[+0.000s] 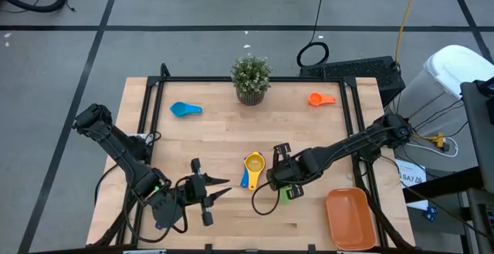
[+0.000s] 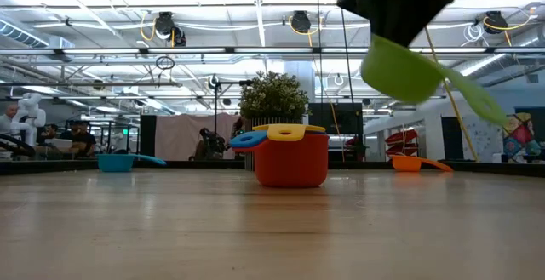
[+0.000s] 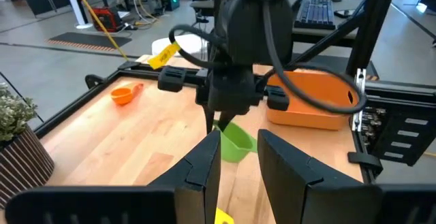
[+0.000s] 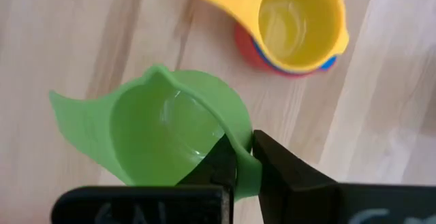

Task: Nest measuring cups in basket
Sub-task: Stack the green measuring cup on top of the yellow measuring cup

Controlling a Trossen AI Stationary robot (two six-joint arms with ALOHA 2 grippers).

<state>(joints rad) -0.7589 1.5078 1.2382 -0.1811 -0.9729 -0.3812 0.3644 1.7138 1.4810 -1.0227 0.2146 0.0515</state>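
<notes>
The green measuring cup (image 4: 163,125) hangs in my right gripper (image 4: 244,157), above the table just right of the stack; it also shows in the high view (image 1: 292,193) and the low view (image 2: 409,71). The stack (image 2: 289,157) stands on its red bottom cup, with the yellow cup (image 1: 253,162) on top and a blue handle (image 1: 245,181) sticking out. The light blue cup (image 1: 185,109) and the orange cup (image 1: 320,98) lie apart near the far edge. The orange basket (image 1: 351,219) sits at the near right corner. My left gripper (image 1: 224,187) is open, left of the stack, touching nothing. My right gripper pinches the green cup's rim wall (image 4: 240,132), one finger (image 4: 218,164) inside the bowl and one (image 4: 286,169) outside. The fingers come from above, pointing down. The cup is lifted clear of the table and tilted, its flat handle (image 2: 477,97) slanting downward.
A small potted plant (image 1: 251,78) stands at the middle of the far edge. A black frame (image 1: 150,99) borders the wooden table. Bare wood lies between the stack and the basket. A loose black cable (image 1: 262,204) curls near the right gripper.
</notes>
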